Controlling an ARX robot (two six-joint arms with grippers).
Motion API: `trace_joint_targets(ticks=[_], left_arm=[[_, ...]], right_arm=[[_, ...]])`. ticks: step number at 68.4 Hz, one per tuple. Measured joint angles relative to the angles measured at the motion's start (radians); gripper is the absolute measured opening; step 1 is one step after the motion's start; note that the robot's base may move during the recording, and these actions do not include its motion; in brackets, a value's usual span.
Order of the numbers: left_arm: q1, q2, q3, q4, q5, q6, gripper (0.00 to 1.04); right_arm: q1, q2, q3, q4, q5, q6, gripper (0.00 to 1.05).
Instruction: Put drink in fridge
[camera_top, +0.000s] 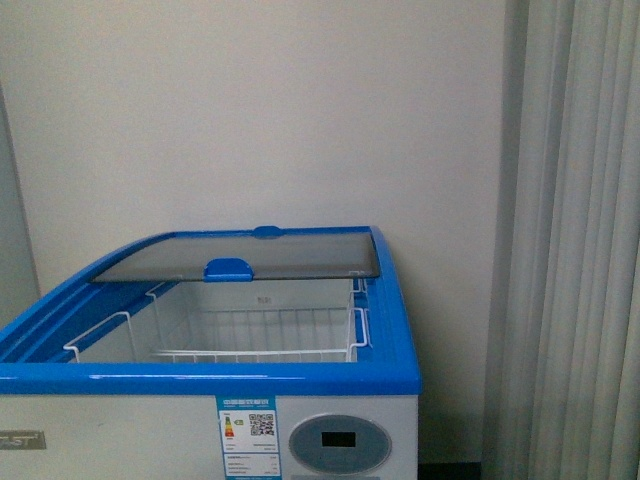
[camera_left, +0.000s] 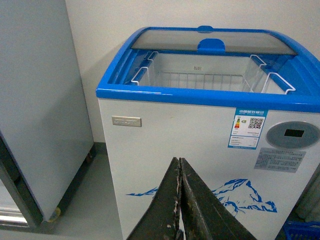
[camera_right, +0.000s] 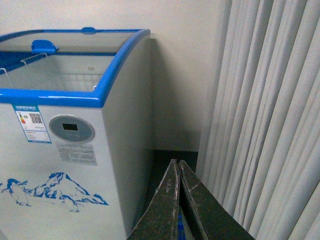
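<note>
The fridge (camera_top: 300, 378) is a white chest freezer with a blue top rim. It fills the lower left of the front view. Its curved glass lid (camera_top: 240, 255) is slid back, and white wire baskets (camera_top: 250, 335) show inside the open front part. In the left wrist view the fridge (camera_left: 165, 145) shows its blue mountain decal, and my left gripper (camera_left: 179, 161) is shut with nothing in it, in front of that white face. My right gripper (camera_right: 177, 162) is shut and empty beside the fridge (camera_right: 75, 150), at its right corner. The drink is out of view.
A plain white-grey cabinet (camera_left: 35, 100) stands left of the fridge with a strip of floor (camera_left: 90, 200) between them. Pale curtains (camera_right: 265, 115) hang to the right of the fridge, close to its side. A cream wall (camera_top: 260, 110) is behind.
</note>
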Motion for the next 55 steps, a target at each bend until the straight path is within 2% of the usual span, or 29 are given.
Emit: trace_joint_targets(ticks=[4,12,36,39,55], left_arm=[[0.000,0.000,0.000,0.000,0.000,-0.001,0.03],[0.000,0.000,0.000,0.000,0.000,0.000,0.31],[0.000,0.000,0.000,0.000,0.000,0.000,0.93],[0.000,0.000,0.000,0.000,0.000,0.000,0.98],[0.000,0.000,0.000,0.000,0.000,0.000,0.97]], right_arm=[[0.000,0.000,0.000,0.000,0.000,-0.001,0.12],[0.000,-0.001,0.000,0.000,0.000,-0.001,0.40],[0.000,-0.001,0.000,0.000,0.000,0.000,0.98],[0.000,-0.001,0.000,0.000,0.000,0.000,0.98],[0.000,-0.001,0.000,0.000,0.000,0.000,0.97]])
